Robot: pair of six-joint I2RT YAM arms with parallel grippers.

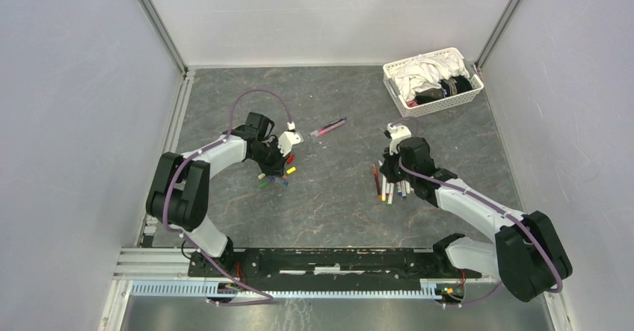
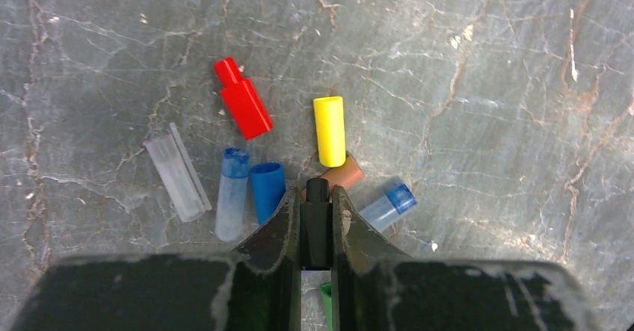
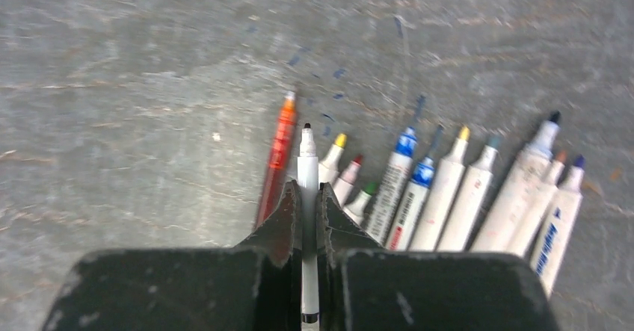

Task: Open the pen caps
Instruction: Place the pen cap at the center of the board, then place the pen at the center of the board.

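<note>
- L jaws pinch smooth black cap; glossy plastic caps fan mid-frame on veined grey tabletop.
- R jaws pinch slim white pen; other pens crowd right, open room left.

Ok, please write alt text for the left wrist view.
The left gripper pinches a black cap. On the grey table beyond lie a red cap, a yellow cap, a brown cap, a blue cap and clear caps.
</note>
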